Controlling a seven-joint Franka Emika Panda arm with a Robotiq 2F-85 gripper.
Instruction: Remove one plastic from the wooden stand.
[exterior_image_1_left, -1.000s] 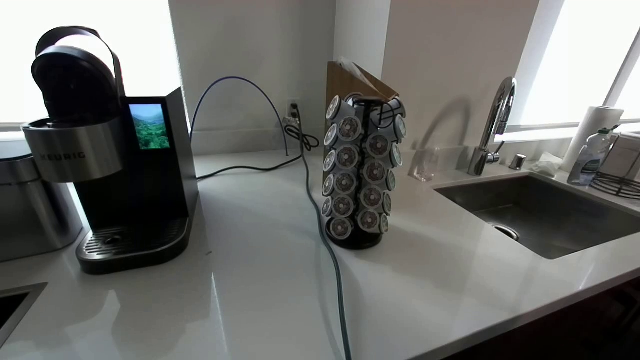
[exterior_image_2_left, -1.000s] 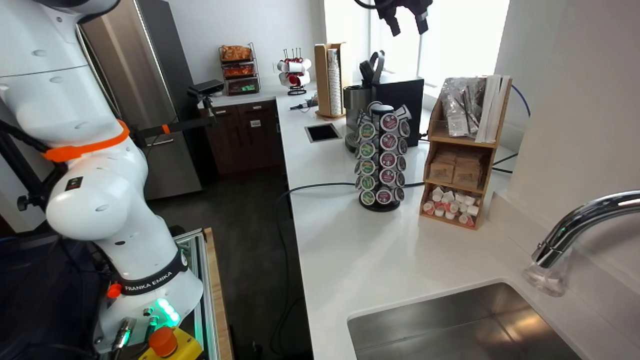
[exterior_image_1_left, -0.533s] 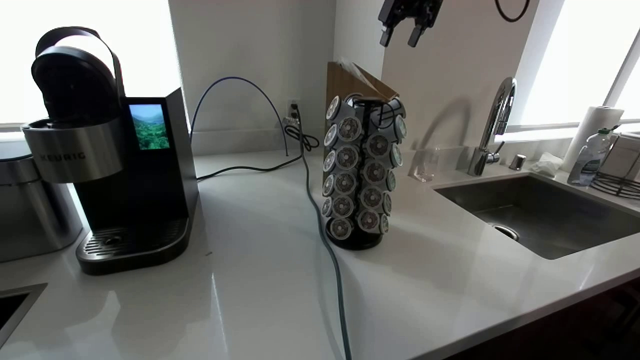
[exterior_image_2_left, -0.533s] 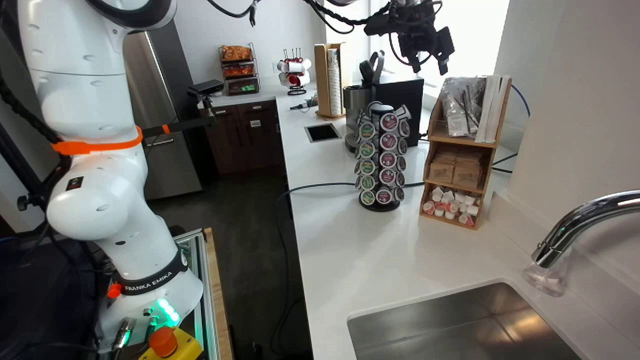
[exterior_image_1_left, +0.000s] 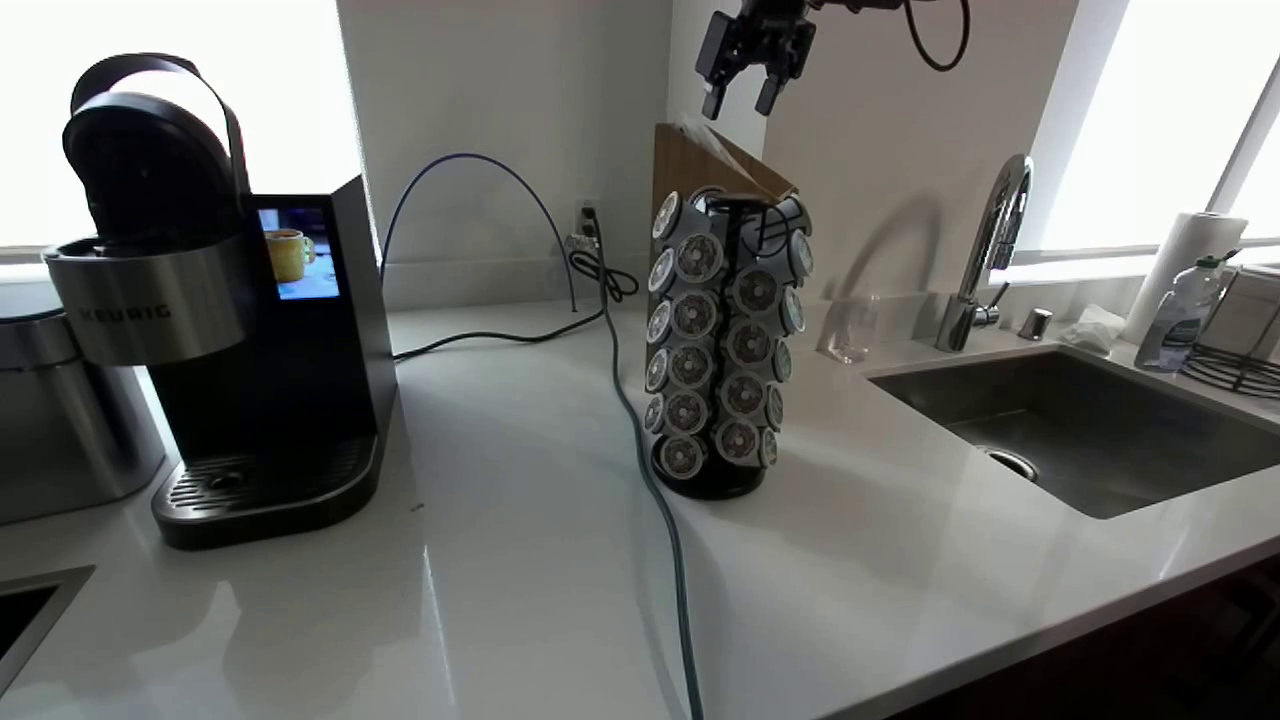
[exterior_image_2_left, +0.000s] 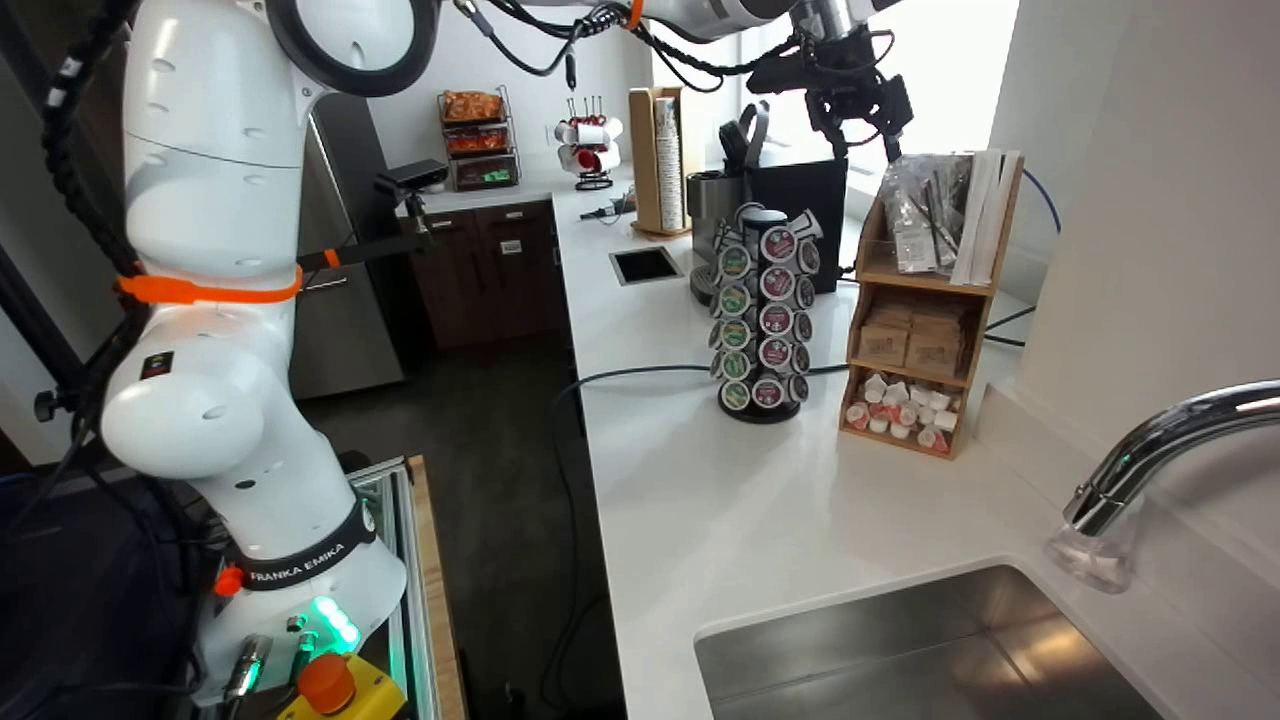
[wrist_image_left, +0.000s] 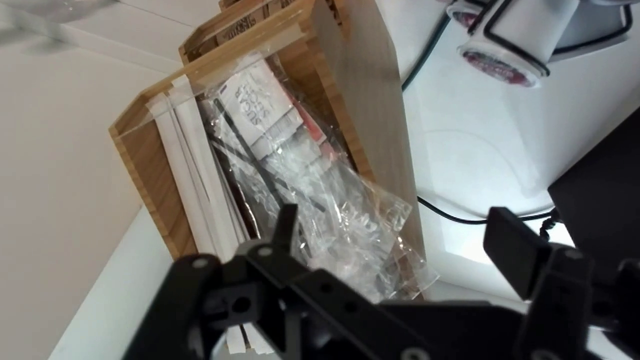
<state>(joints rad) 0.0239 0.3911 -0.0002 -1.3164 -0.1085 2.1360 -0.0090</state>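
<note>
Plastic packaging (wrist_image_left: 345, 215), clear and crinkled, lies in the top compartment (wrist_image_left: 306, 70) of the wooden stand (wrist_image_left: 357, 75), loose corners draped across its side wall (wrist_image_left: 375, 120); how many pieces there are cannot be told. In an exterior view the gripper (exterior_image_2_left: 866, 147) hangs near and above, with the packaging between 4 and 5 o'clock from it. The jaws are spread wide, pinching nothing. The coming move turns on an offset: in the wrist view the bulk lies toward 10 o'clock from the middle of the gap, and the side wall runs between the jaws, one in front of the packaging, the other past the wall at 3 o'clock. Coming straight down would probably straddle that wall, so a shift toward 10 seems called for first. The packaging's long axis runs roughly 11 to 5 and the closing line about 9 to 3, so a small anticlockwise turn would likely square the pinch.
</note>
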